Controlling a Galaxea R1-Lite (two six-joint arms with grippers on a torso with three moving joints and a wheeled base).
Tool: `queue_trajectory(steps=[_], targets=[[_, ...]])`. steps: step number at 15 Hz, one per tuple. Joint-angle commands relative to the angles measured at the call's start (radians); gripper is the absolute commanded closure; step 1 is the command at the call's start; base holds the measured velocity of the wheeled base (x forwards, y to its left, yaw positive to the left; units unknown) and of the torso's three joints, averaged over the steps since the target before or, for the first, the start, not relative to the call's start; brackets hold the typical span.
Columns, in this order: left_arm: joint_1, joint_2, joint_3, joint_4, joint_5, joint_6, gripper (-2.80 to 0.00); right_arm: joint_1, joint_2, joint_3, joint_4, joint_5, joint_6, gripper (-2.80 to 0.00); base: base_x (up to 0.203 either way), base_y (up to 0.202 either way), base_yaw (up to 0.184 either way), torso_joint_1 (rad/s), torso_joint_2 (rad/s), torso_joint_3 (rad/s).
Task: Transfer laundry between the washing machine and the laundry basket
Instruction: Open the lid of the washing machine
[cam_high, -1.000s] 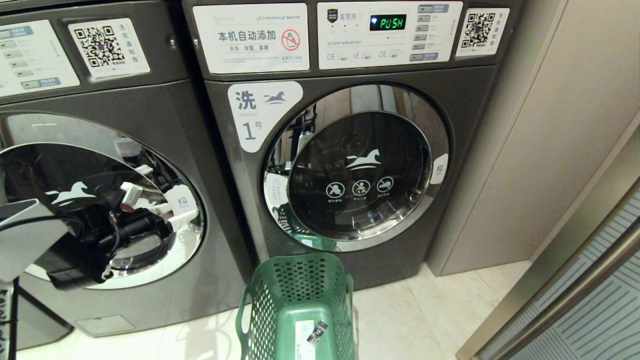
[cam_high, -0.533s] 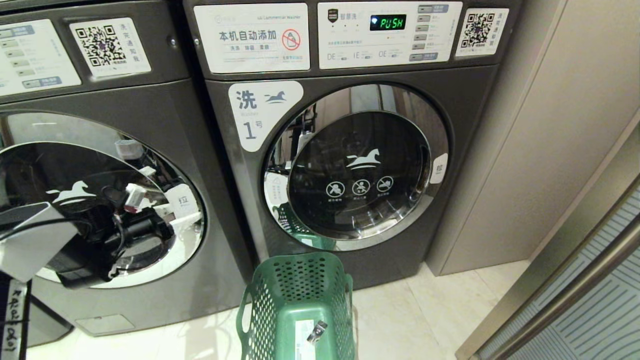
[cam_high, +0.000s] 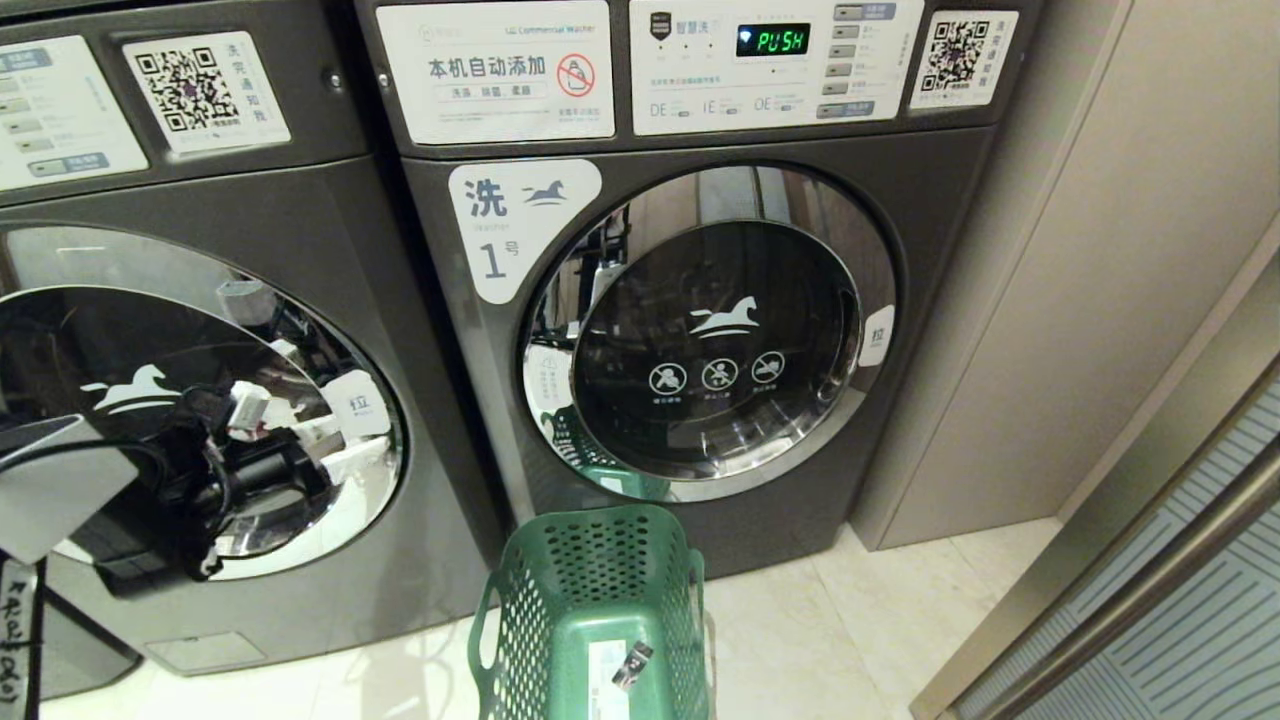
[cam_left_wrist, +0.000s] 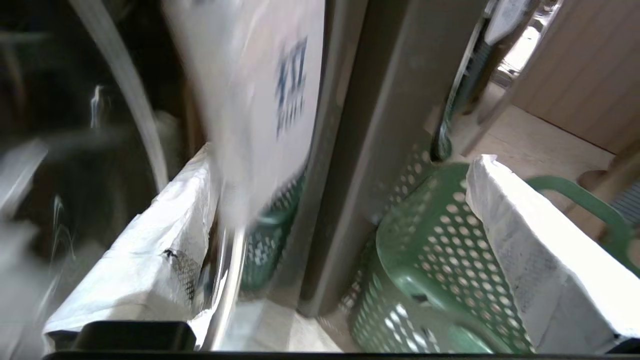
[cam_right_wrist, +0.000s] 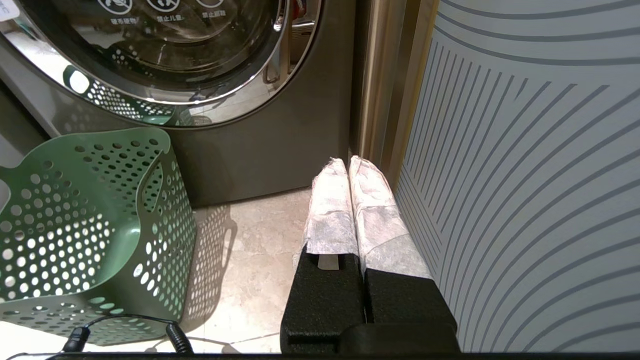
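Observation:
The washing machine (cam_high: 250, 200) is the dark grey washer on the left, and its round chrome-rimmed door (cam_high: 180, 330) is shut. My left gripper (cam_high: 320, 450) hovers open at that door's right edge, beside the white pull label. In the left wrist view the left gripper (cam_left_wrist: 342, 155) straddles the door rim and the grey front panel, with nothing between its white-wrapped fingers (cam_left_wrist: 150, 260). The green laundry basket (cam_high: 590, 565) stands on the floor in front of the neighbouring washer. The laundry is out of view. My right gripper (cam_right_wrist: 348, 162) is parked low, shut and empty.
The washer labelled 1 (cam_high: 700, 340) stands to the right, door shut, its display reading PUSH. A beige wall panel (cam_high: 1100, 250) and a striped glass door (cam_high: 1200, 620) close off the right side. Pale tiled floor (cam_high: 850, 620) lies around the basket.
My left gripper has turned and sunk a little at the door's right edge, staying open. The head view has shifted slightly.

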Motion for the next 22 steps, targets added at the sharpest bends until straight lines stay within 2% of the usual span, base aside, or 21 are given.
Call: queue_trajectory(steps=[1, 3, 7, 11, 14, 16, 19, 21, 22], targets=[[0.031, -0.012, 0.044, -0.022, -0.057, -0.001, -2.80, 0.000, 0.002, 0.000, 0.000, 0.000, 0.001, 0.00, 0.000, 0.000, 0.000, 0.000, 0.00, 0.000], [0.063, -0.018, 0.061, -0.044, -0.089, -0.001, -2.80, 0.000, 0.002, 0.000, 0.000, 0.000, 0.000, 0.00, 0.000, 0.000, 0.000, 0.000, 0.00, 0.000], [0.091, -0.017, 0.060, -0.044, -0.087, 0.001, -2.80, 0.000, 0.002, 0.000, 0.000, 0.000, 0.000, 0.00, 0.000, 0.000, 0.000, -0.006, 0.00, 0.002], [0.126, -0.032, 0.097, -0.045, -0.056, 0.010, -2.80, 0.000, 0.002, 0.000, 0.000, 0.000, 0.001, 0.00, 0.000, 0.000, 0.000, 0.000, 0.00, 0.000], [0.157, -0.058, 0.079, -0.046, -0.019, 0.012, -2.80, 0.000, 0.002, 0.000, 0.000, 0.000, 0.000, 0.00, 0.000, 0.000, 0.000, 0.000, 0.00, 0.000], [0.152, -0.056, 0.043, -0.044, -0.006, 0.004, -2.80, 0.000, 0.002, 0.000, 0.000, 0.000, 0.001, 0.00, 0.000, 0.000, 0.000, 0.000, 0.00, 0.000], [0.099, -0.044, -0.003, -0.040, 0.006, 0.005, -2.80, 0.000, 0.002, 0.000, 0.000, 0.000, 0.001, 0.00, 0.000, 0.000, 0.000, 0.000, 0.00, 0.000], [0.062, -0.026, -0.056, -0.037, 0.050, -0.001, -2.80, 0.000, 0.002, 0.000, 0.000, 0.000, 0.000, 0.00, 0.000, 0.000, 0.000, 0.000, 0.00, 0.000], [0.044, -0.017, -0.075, -0.037, 0.067, -0.025, -2.80, 0.000, 0.002, 0.000, 0.000, 0.000, 0.000, 0.00, 0.000, 0.000, 0.000, 0.000, 0.00, 0.000]])
